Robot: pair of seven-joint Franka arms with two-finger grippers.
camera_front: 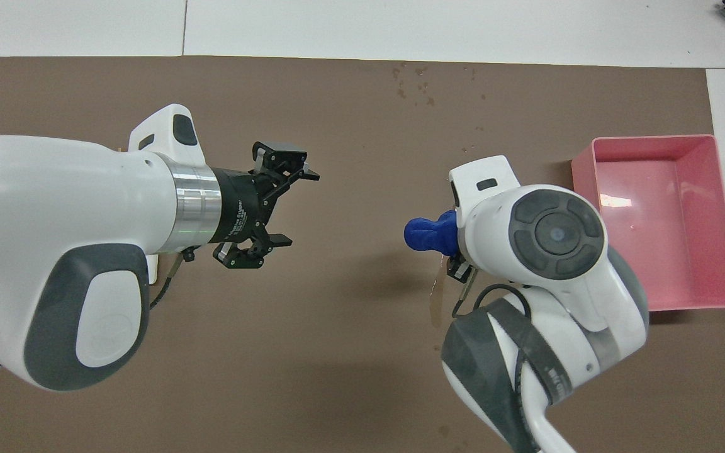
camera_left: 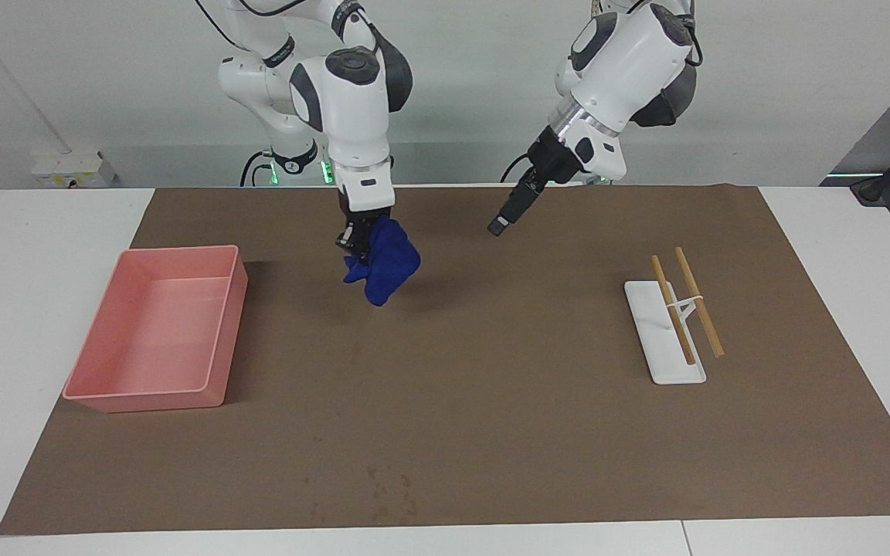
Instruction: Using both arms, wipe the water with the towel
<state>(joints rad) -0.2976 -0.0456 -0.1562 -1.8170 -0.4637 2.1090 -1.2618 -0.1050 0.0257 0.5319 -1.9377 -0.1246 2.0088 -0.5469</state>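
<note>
The blue towel [camera_left: 383, 264] hangs bunched above the brown mat [camera_left: 491, 401], with my right gripper [camera_left: 358, 236] shut on its upper edge. In the overhead view the towel [camera_front: 425, 231] pokes out from under the right arm's wrist, which hides that gripper. My left gripper [camera_left: 501, 224] hangs in the air apart from the towel, toward the left arm's end. It stands open and holds nothing, which shows plainly in the overhead view of the left gripper [camera_front: 296, 207]. Small water drops [camera_front: 416, 85] speckle the mat at its edge farthest from the robots, and these water drops [camera_left: 387, 486] are faint in the facing view.
A pink tray [camera_left: 174, 251] stands on the mat at the right arm's end, also in the overhead view as the pink tray [camera_front: 664, 139]. At the left arm's end a white holder [camera_left: 665, 347] carries two wooden sticks [camera_left: 696, 301].
</note>
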